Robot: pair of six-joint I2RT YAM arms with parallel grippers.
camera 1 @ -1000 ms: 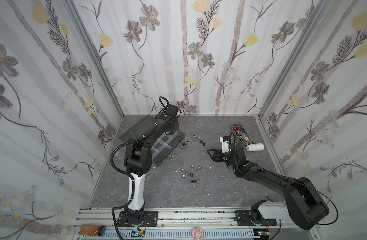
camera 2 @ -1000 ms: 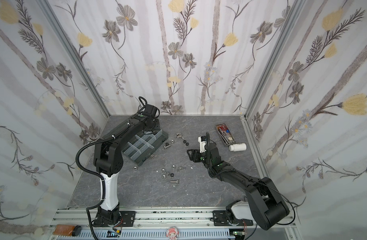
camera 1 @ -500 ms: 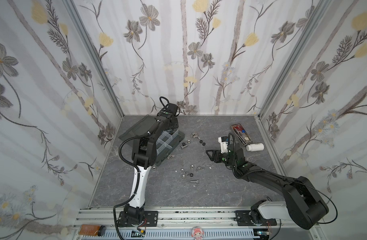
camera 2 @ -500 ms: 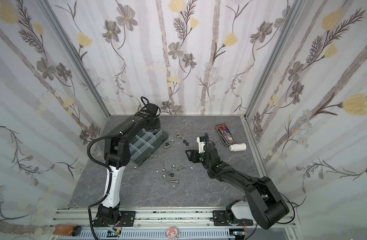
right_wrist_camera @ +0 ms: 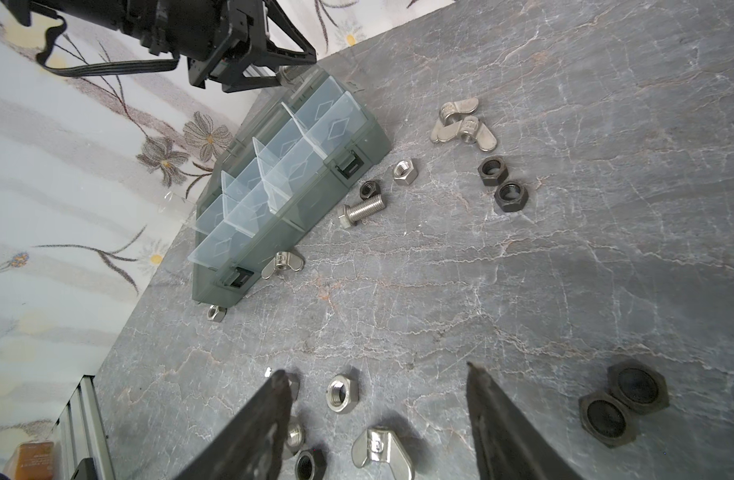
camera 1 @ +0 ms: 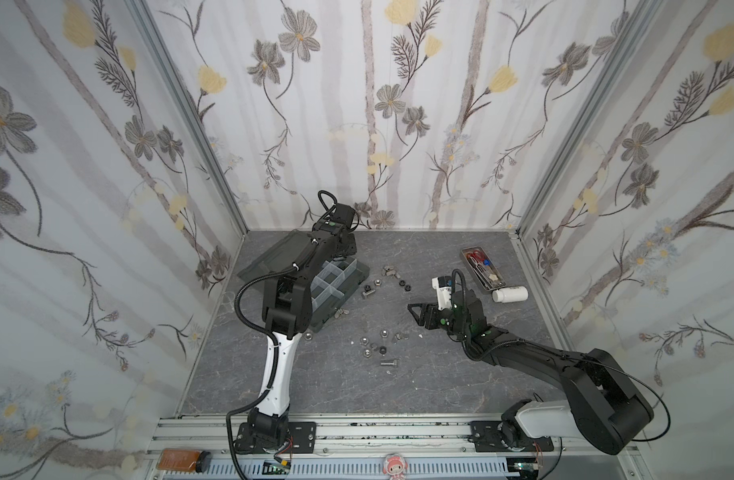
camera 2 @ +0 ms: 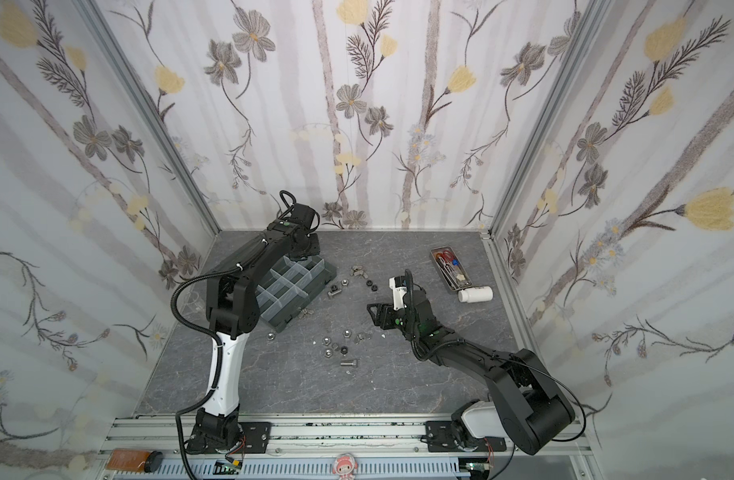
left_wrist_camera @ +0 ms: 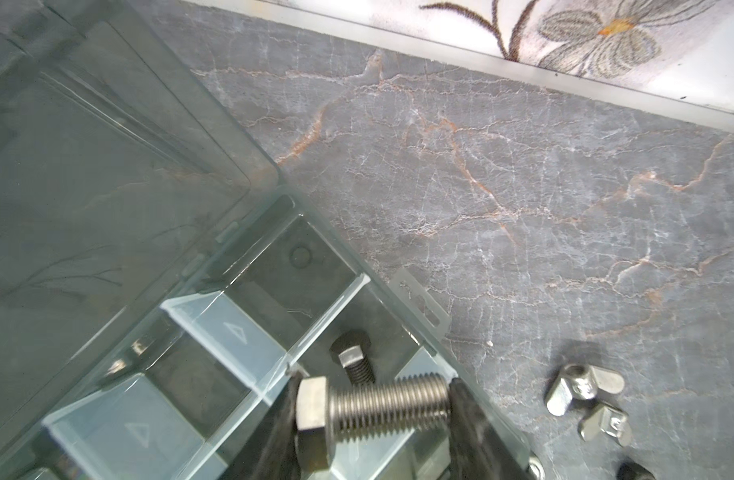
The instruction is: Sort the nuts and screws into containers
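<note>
Left gripper (left_wrist_camera: pixel 373 390) clamps a shiny silver hex-head bolt (left_wrist_camera: pixel 357 411) end to end; smoky translucent plastic organizer compartment (left_wrist_camera: pixel 282 286) sits just beneath. Right gripper (right_wrist_camera: pixel 375 374) gapes, empty.

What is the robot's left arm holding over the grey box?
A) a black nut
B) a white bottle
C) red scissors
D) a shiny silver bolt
D: in the left wrist view its fingers pinch a shiny silver hex-head bolt above the smoky-grey plastic organizer box.
</note>
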